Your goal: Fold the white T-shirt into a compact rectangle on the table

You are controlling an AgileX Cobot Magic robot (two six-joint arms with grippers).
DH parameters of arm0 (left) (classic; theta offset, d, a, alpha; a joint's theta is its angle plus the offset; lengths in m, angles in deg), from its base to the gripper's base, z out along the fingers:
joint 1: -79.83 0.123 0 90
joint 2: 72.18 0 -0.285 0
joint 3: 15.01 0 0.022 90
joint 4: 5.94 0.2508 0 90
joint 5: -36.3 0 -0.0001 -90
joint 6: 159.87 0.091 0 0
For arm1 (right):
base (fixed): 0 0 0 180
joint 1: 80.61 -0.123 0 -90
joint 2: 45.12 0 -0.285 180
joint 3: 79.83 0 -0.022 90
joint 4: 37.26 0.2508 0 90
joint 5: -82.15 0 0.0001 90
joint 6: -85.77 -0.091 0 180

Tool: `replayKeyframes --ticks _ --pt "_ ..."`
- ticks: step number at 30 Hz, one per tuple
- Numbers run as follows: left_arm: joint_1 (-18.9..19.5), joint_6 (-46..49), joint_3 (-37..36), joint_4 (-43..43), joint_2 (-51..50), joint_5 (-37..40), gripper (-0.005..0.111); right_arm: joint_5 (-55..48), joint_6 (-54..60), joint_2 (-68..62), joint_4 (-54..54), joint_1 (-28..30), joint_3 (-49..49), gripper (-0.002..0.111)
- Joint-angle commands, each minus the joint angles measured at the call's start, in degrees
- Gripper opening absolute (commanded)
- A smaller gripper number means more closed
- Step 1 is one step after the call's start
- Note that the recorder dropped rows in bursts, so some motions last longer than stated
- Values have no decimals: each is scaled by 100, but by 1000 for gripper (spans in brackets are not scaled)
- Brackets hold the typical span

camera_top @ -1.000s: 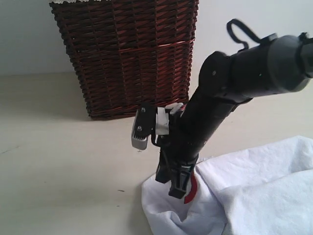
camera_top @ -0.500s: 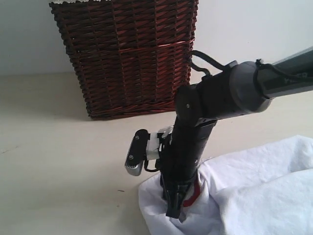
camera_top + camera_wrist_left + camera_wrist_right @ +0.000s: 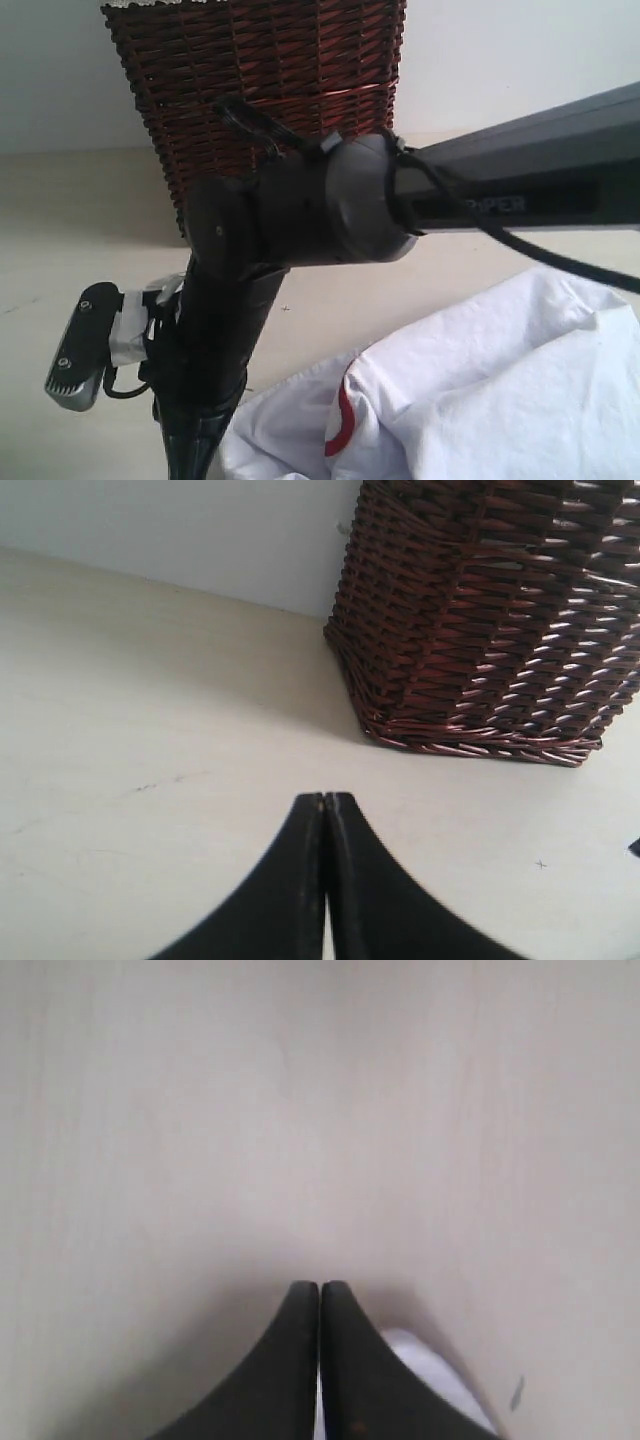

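Right gripper (image 3: pixel 319 1288) is seen closed, fingers pressed flat together, tips pointed down at the table (image 3: pixel 60 230). White cloth is visible in the seam between the fingers and just beside them, so an edge of the white T-shirt (image 3: pixel 480 390) is taken as pinched. Rest of the shirt is bunched on the table beside that gripper, on the side its arm reaches in from. A red curved mark (image 3: pixel 338 425) is exposed on the fold nearest the gripper. Bare table is seen past the fingertips. Wicker basket (image 3: pixel 270 90) is stood upright beyond the gripper, apart from the shirt. Left gripper (image 3: pixel 325 798) is closed too, nothing held, bare table under it, basket ahead of its tips.
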Motion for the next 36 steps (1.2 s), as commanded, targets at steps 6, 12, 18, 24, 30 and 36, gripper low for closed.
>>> replayKeyframes --ticks 6,12,18,24,30,36 --pt "-20 -14 -11 -15 42 27 0 -1446 220 2659 -1107 486 2188 70" --pt "-20 -14 -11 -15 42 27 0 745 -2283 2753 -3215 486 4381 42" --pt "-20 -14 -11 -15 42 27 0 -250 -2650 3718 -5154 486 4396 0" --pt "-20 -14 -11 -15 42 27 0 -1594 -1106 4924 -5261 610 4396 0" --pt "-20 -14 -11 -15 42 27 0 -2367 939 5739 -3751 1361 4507 0" --pt "-20 -14 -11 -15 42 27 0 -2367 749 5946 -3868 1625 4707 4"
